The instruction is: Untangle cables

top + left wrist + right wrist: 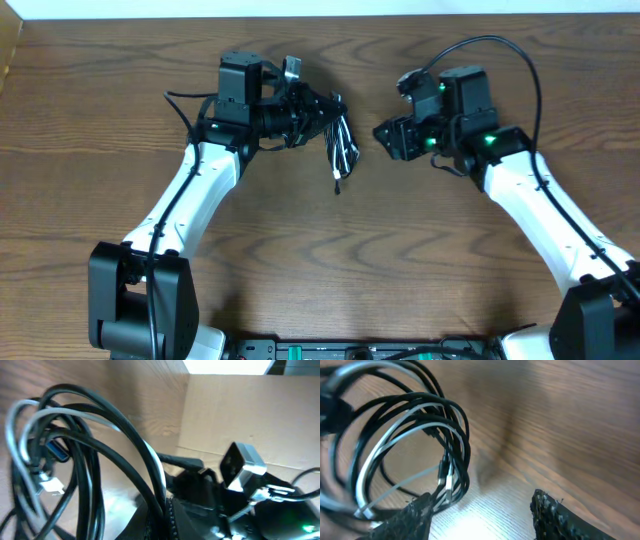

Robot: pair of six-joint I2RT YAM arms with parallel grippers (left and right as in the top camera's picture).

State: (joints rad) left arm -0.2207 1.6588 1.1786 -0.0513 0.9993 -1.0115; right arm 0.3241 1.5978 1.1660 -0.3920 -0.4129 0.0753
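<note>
My left gripper (pixel 328 112) sits behind the table's (pixel 330 260) centre, toward 12 o'clock. The cables (pixel 341 148) bunch at its tip and trail toward 6 o'clock. My right gripper (pixel 384 137) lies just beside that bundle, at its 3 o'clock.

Brown wood-grain table (pixel 320 260)

the table (pixel 330 270) is brown wood grain, smooth with a faint sheen. the cables (pixel 341 148) wear slick, glossy jackets, most of them black and one white. a plug (pixel 447 482) at 6 o'clock of their loop shows bright metal. the arm shells (pixel 190 195) are smooth, glossy white plastic. the fingers (pixel 560 515) of the right gripper (pixel 480 505) look rough, grainy and black. at 1 o'clock in the left wrist view stands matt tan cardboard (pixel 240 415).
</note>
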